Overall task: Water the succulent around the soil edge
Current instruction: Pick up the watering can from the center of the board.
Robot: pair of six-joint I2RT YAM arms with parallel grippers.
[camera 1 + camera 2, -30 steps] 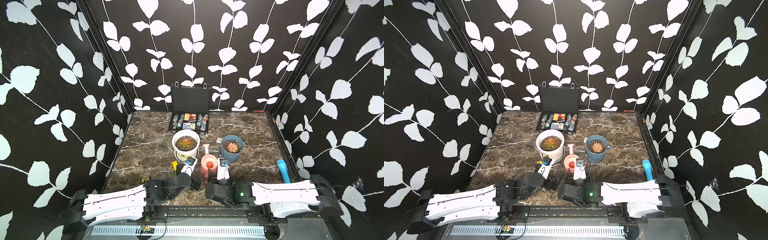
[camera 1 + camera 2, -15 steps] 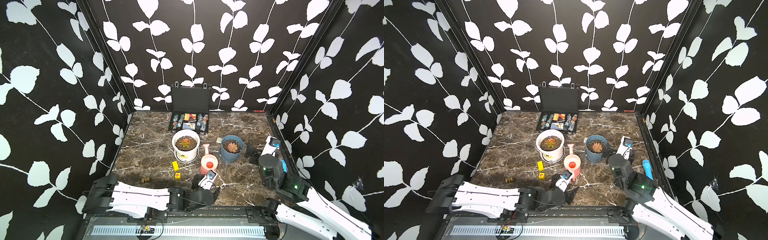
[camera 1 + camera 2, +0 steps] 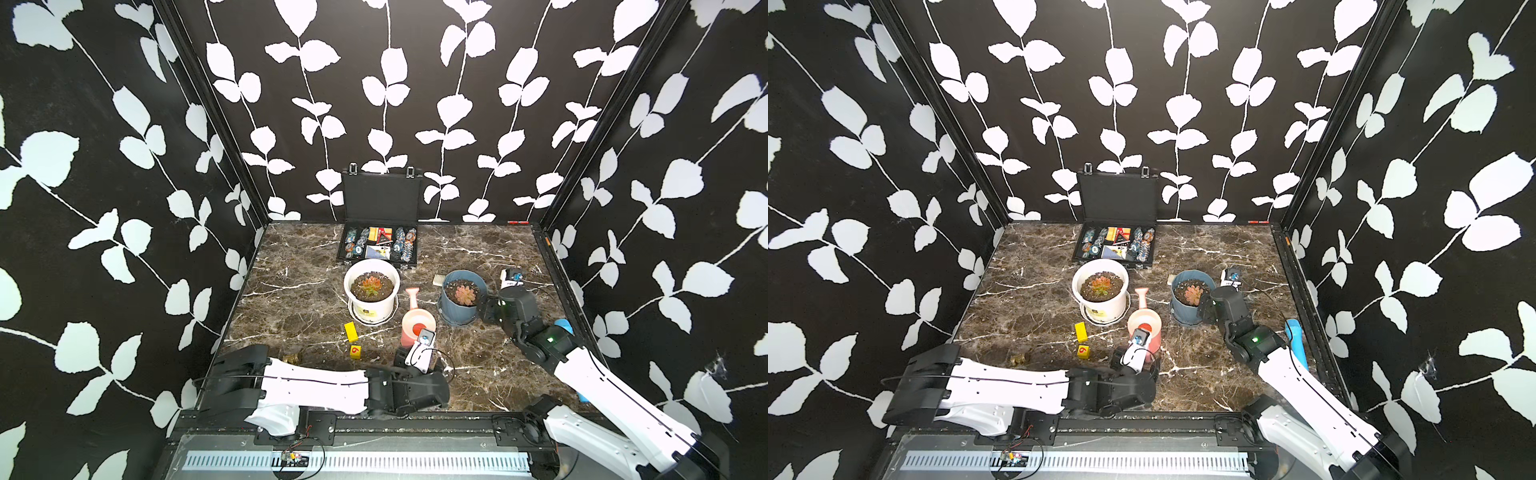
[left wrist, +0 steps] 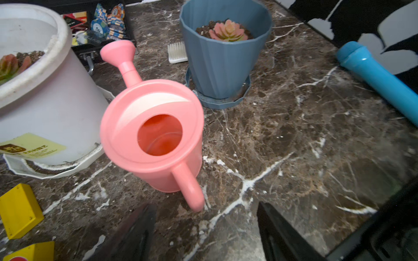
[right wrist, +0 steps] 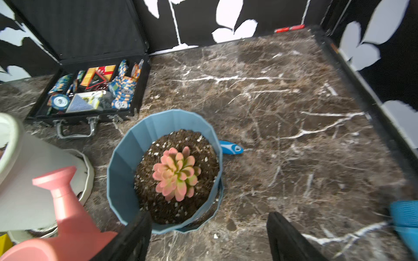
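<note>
The succulent (image 3: pixel 371 284) (image 3: pixel 1101 284), orange-red at the centre with green leaves, sits in a white pot (image 3: pixel 348 286) mid-table. Dark soil edge (image 3: pixel 386 287) rings it inside the white rim. A pink watering can (image 3: pixel 417 328) (image 4: pixel 153 126) stands upright beside that pot, spout toward the back. My left gripper (image 4: pixel 205 228) is open just in front of the can's handle (image 4: pixel 190 189), not touching it. My right gripper (image 5: pixel 210 235) is open at the right side of the blue-grey pot (image 5: pixel 122 171), holding nothing.
The blue-grey pot (image 3: pixel 451 309) holds a pale pink rosette (image 3: pixel 464 294). An open black case of poker chips (image 3: pixel 380 245) lies at the back. Two yellow blocks (image 3: pixel 351 331) sit front of the white pot. A blue cylinder (image 4: pixel 380 79) lies at the right edge, a white brush (image 4: pixel 177 53) behind the can.
The right arm has swung from the front middle to the right, up beside the blue-grey pot. The left arm now stretches across the front, its gripper in front of the can's handle.
</note>
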